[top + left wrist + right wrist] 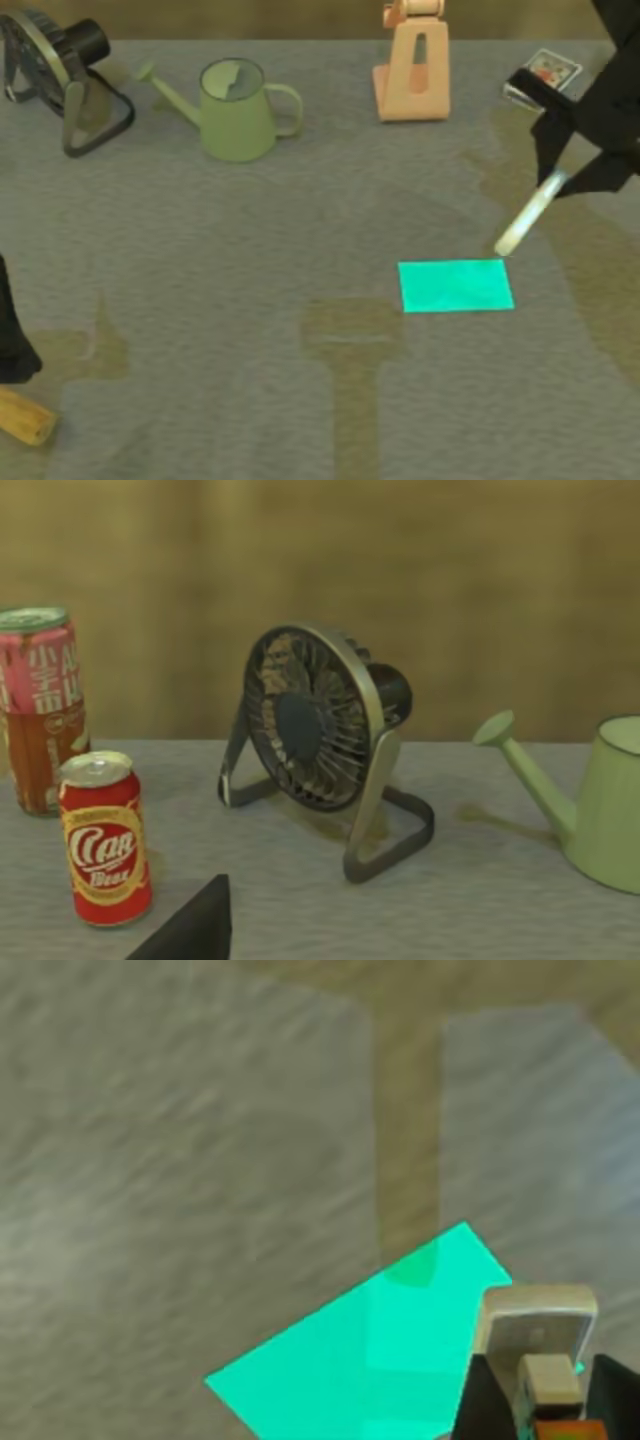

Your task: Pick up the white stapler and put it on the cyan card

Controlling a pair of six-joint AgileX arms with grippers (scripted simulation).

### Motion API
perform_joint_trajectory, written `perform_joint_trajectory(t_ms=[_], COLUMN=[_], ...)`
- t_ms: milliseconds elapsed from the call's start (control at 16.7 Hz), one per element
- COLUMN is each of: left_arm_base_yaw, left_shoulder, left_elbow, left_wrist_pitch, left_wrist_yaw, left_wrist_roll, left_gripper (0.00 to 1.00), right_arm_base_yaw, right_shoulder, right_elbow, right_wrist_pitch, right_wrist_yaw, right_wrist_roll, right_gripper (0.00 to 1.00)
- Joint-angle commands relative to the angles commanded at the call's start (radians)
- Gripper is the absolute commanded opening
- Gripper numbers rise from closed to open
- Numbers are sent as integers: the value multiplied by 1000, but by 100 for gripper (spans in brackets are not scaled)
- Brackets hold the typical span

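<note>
Stapler [527, 217] hangs clamped in right gripper [557, 183], just above cyan card [456, 286]

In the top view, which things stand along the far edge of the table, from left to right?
Black fan → green watering can → peach-coloured stand → card box, next to the right arm.

red can [104, 840], script logo, unreadable

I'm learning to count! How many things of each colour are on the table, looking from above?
Green: 1, watering can
Black: 1, fan
Peach: 1, stand
Cyan: 1, cyan card
White: 1, white stapler, held by the right gripper
Blue-edged: 1, card box
Yellow: 1, thing at the front left corner
Total: 7
</note>
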Motion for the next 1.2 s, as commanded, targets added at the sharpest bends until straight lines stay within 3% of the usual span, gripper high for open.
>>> perform_joint_trajectory(t_ms=[300,540,780,1200], left_arm_base_yaw=[0,0,0,0], left_shoulder=[0,0,0,0], left_elbow=[0,0,0,0], left_wrist_pitch=[0,0,0,0], left_wrist_yaw=[0,0,0,0], left_wrist_roll=[0,0,0,0], left_gripper=[100,100,100,100], right_arm_base_yaw=[-38,-61,-71,-58], right_shoulder=[-42,-86,-109,-99], right_elbow=[-90,-150,-176,-182], right_wrist_pitch=[-11,-17,-19,-2], right_wrist_yaw=[-96,-157,-183,-181], right_wrist_roll=[503,746,839,845], right_gripper=[0,0,0,0])
